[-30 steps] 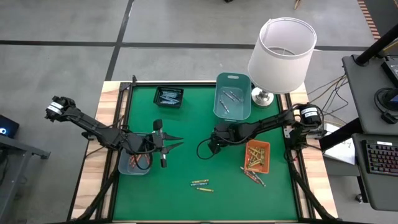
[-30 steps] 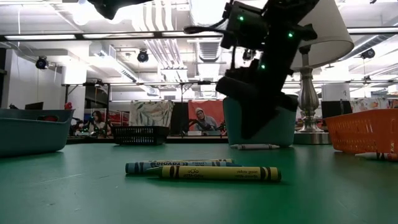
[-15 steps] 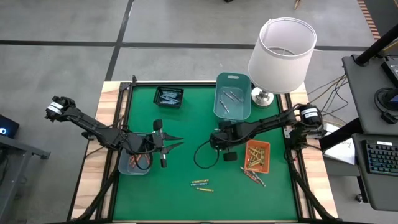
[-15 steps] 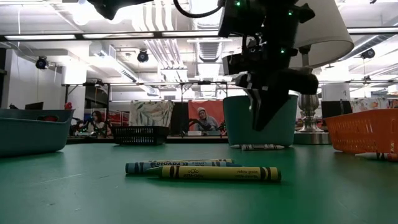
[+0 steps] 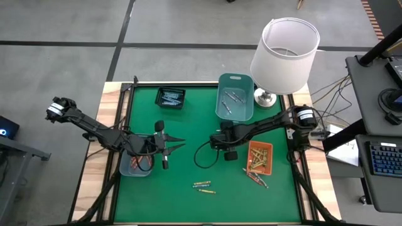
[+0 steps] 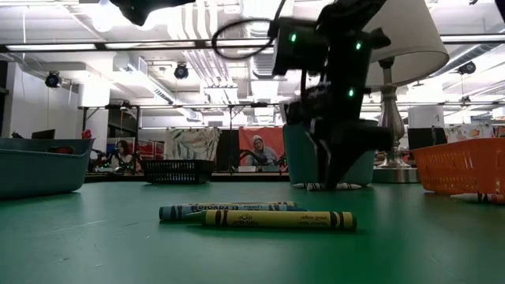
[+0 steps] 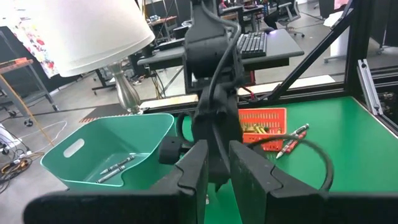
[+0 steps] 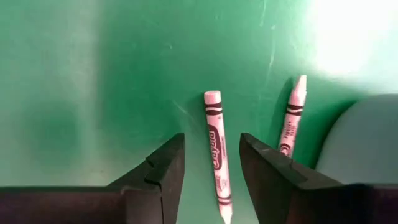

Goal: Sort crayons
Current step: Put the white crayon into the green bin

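Observation:
Two pale crayons (image 8: pixel 216 149) (image 8: pixel 291 118) lie on the green mat in front of the far teal bin (image 5: pixel 235 97). My right gripper (image 8: pixel 211 140) (image 5: pixel 221 145) points down over them, open. Its fingers stand on either side of the nearer crayon without touching it. A blue crayon (image 6: pixel 229 210) and two yellowish ones (image 6: pixel 276 219) lie near the table's front (image 5: pixel 202 186). My left gripper (image 5: pixel 179 143) (image 7: pixel 216 168) hovers level at the left beside the near teal bin (image 5: pixel 137 164). Its fingers are a little apart, with nothing between them.
An orange basket (image 5: pixel 260 157) with crayons sits right of centre, with loose crayons (image 5: pixel 256 179) beside it. A black tray (image 5: pixel 170 97) of crayons stands at the far left. A white-shaded lamp (image 5: pixel 286 53) is at the far right corner. A cable loop (image 5: pixel 201 157) hangs from my right arm.
My right gripper has turned to point down and has come down to the mat over the pale crayon by the far teal bin. Its fingers have opened. The crayons lie where they were.

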`<state>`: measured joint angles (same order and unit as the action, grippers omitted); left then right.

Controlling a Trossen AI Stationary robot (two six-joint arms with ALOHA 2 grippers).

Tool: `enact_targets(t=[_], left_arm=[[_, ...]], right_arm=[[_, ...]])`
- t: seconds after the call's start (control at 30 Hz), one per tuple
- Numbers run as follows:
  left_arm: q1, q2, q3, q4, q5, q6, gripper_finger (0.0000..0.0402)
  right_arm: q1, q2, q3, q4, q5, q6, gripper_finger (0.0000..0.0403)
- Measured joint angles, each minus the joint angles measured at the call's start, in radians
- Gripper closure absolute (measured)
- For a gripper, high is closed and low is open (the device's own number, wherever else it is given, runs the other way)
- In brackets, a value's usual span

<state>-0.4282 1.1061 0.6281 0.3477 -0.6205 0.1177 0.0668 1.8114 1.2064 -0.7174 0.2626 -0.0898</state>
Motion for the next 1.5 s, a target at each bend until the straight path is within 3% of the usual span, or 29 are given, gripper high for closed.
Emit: enact_targets(t=[0.33,0.7,1.1,1.5], left_arm=[[0.0,0.002,0.0,-0.002,0.0,0.0,0.0354],[0.0,0.005,0.0,-0.001,0.0,0.0,0.0354],[0.0,0.005,0.0,-0.002,0.0,-0.027,0.0354],[0.0,0.005,0.0,-0.001,0.0,-0.028,0.0354]], right_arm=[[-0.037,0.057,0.004,0.001,-0.052,0.061,0.0273],[-0.037,0.061,0.002,0.006,-0.1,0.032,0.0387],[-0.021,-0.059,0.053,-0.022,-0.121,0.09,0.0391],[-0.026,-0.094,0.358,-0.145,-0.132,0.028,0.0391]])
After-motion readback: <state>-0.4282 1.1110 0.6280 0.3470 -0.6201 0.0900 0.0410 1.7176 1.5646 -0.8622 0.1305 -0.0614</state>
